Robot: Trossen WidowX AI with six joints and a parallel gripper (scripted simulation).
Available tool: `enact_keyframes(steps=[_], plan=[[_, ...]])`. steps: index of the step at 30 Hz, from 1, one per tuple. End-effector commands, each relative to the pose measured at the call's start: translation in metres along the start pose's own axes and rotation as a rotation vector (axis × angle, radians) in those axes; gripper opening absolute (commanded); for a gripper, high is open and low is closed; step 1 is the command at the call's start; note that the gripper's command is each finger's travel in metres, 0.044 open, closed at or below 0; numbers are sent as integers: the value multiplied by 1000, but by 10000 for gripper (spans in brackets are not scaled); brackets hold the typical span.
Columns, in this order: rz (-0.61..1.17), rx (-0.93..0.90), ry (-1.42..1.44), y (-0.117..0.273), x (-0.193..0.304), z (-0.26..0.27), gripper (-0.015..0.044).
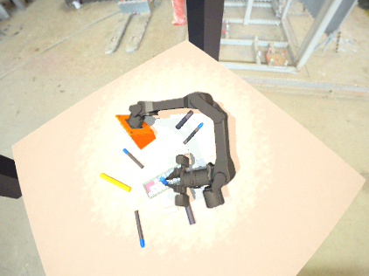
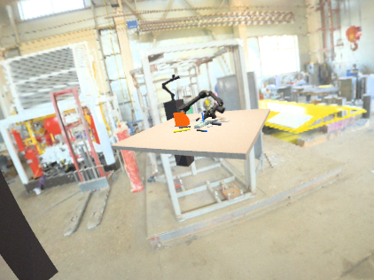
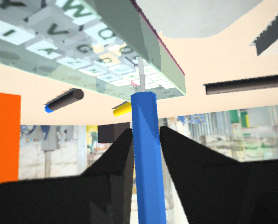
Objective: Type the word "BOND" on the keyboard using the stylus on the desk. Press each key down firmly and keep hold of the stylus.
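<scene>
The tabletop (image 1: 280, 173) (image 2: 195, 140) stands in a workshop, a pallet jack (image 1: 131, 24) (image 2: 87, 184) at left in the exterior view. The arm (image 1: 222, 142) (image 2: 206, 95) arches over; its claw (image 1: 168, 180) (image 3: 146, 133) grips the blue stylus (image 1: 163, 180) (image 3: 147, 150).

Top view: yellow marker (image 1: 115, 182) (image 2: 182, 130) (image 3: 122, 109) left of centre; blue-tipped dark pen (image 1: 139, 229) bottom, below it; orange block (image 1: 142, 139) (image 2: 181, 120) (image 3: 9, 137) upper left of centre.

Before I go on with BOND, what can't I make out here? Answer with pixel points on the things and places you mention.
- Stylus (image 1: 163, 180) (image 3: 146, 150) tip contact: wrist, too fine to settle whether it touches a key.
- Stylus's upper end: wrist, cut off by the bottom edge.
- Keyboard (image 1: 149, 189) (image 3: 165, 70) far-row letters: wrist, blurred.
- Keys beneath the hand (image 1: 170, 180) (image 3: 146, 131): top, covered by it.
</scene>
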State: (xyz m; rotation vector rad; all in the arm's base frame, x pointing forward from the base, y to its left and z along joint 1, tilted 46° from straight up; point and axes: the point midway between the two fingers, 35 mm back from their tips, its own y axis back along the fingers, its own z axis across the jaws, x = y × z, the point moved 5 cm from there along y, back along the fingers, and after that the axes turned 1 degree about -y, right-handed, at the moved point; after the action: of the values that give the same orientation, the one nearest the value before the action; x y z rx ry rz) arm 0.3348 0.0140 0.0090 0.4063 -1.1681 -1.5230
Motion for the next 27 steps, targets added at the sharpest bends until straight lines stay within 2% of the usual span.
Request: enact_keyframes(steps=[1, 19, 24, 26, 27], plan=[[1, -7, -4, -1, 1, 0, 81], [-3, -11, -18, 14, 33, -1, 85], [-3, -11, -18, 14, 33, -1, 51], [-2, -10, -16, 17, 32, 0, 0], [-1, -9, -14, 19, 31, 2, 0]])
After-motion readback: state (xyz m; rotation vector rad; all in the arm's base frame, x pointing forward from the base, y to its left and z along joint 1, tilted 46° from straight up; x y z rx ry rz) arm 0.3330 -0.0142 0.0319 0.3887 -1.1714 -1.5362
